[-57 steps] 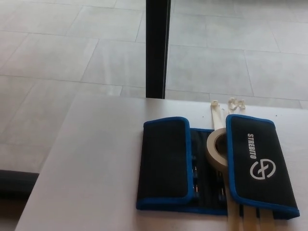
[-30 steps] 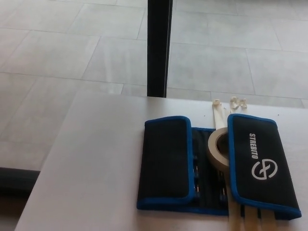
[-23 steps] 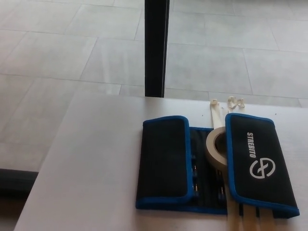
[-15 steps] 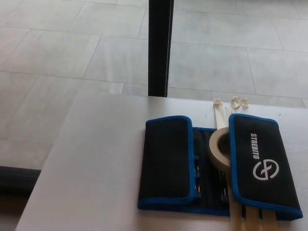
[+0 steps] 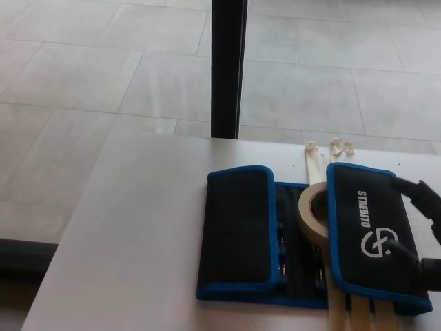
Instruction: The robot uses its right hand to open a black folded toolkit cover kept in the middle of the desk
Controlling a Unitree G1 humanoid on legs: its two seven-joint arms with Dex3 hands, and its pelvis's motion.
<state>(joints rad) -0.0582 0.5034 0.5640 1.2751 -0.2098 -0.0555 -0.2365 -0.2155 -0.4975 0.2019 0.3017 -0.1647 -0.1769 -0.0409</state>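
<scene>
Nearest me, pale cream strips (image 5: pixel 358 314) poke out from under the bottom edge of the toolkit cover (image 5: pixel 303 238), which lies on the white desk (image 5: pixel 131 241), right of its middle from where I look. The cover is black with blue piping, and both side flaps are folded inward over a dark centre panel. My right hand (image 5: pixel 422 227) comes in from the right edge, its black fingers (image 5: pixel 403 252) spread apart and held above the right flap (image 5: pixel 372 234), one near the lower edge and another at the upper corner, not clamped on it. That flap carries white lettering reading "STREBITO" above a round white logo. The left flap (image 5: pixel 238 227) is plain. A roll of masking tape (image 5: pixel 313 210) sits between the flaps, partly tucked under the right one. Beyond the desk's far edge stands a black post (image 5: pixel 227 69) on the grey tiled floor (image 5: pixel 83 76).
</scene>
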